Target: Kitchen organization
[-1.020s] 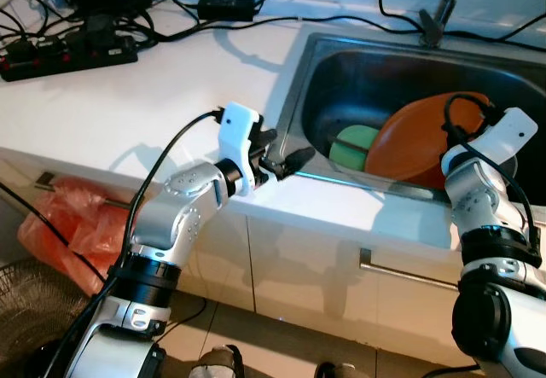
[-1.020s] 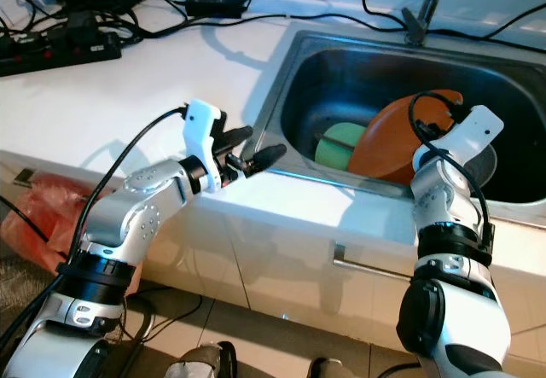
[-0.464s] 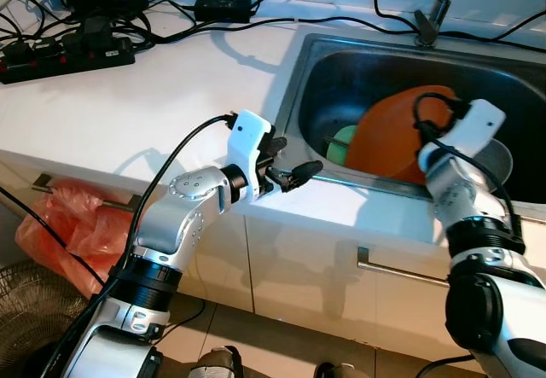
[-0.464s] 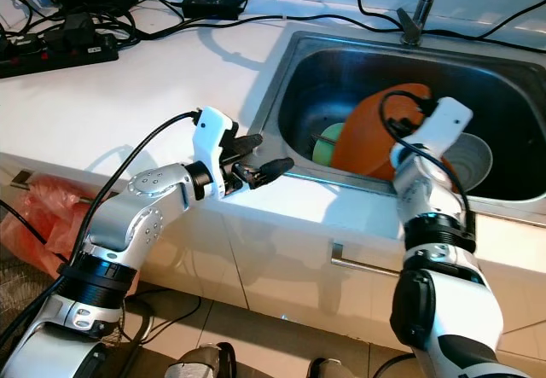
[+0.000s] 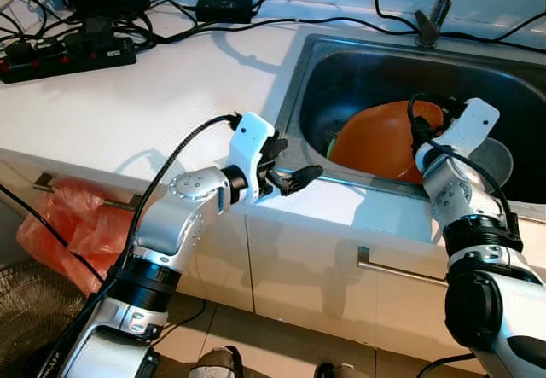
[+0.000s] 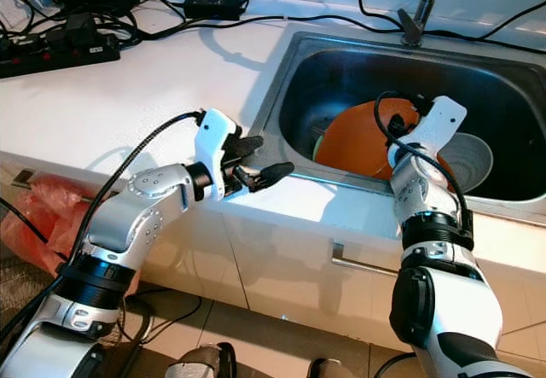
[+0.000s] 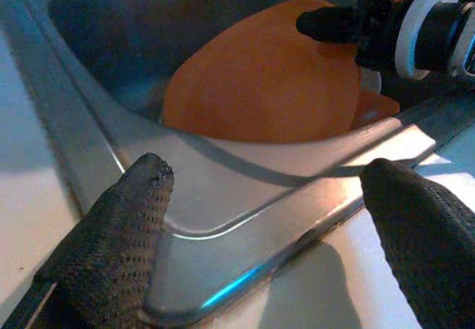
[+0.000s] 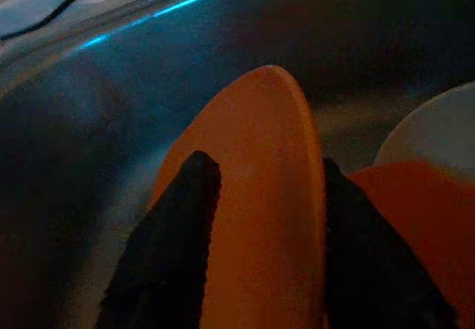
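Observation:
An orange plate (image 5: 375,143) stands tilted inside the steel sink (image 5: 290,96). My right gripper (image 5: 420,137) is shut on the plate's upper rim, one black finger (image 8: 185,217) on each face. A second orange piece (image 8: 404,217) lies beside the plate, next to a white bowl (image 5: 499,160). A sliver of a green object (image 5: 330,146) peeks out behind the plate's left edge. My left gripper (image 5: 294,160) is open over the counter at the sink's front-left corner and holds nothing; its fingertips (image 7: 145,188) frame the sink rim.
A faucet (image 5: 439,7) rises behind the sink. Cables and a power strip (image 5: 68,54) lie on the white counter at the back left. An orange-red plastic bag (image 5: 64,224) hangs below the counter, and a cabinet handle (image 5: 401,271) runs under the sink.
My right gripper has swung the orange plate leftward and lower in the sink, covering most of the green object. My left gripper crept right to the sink's corner.

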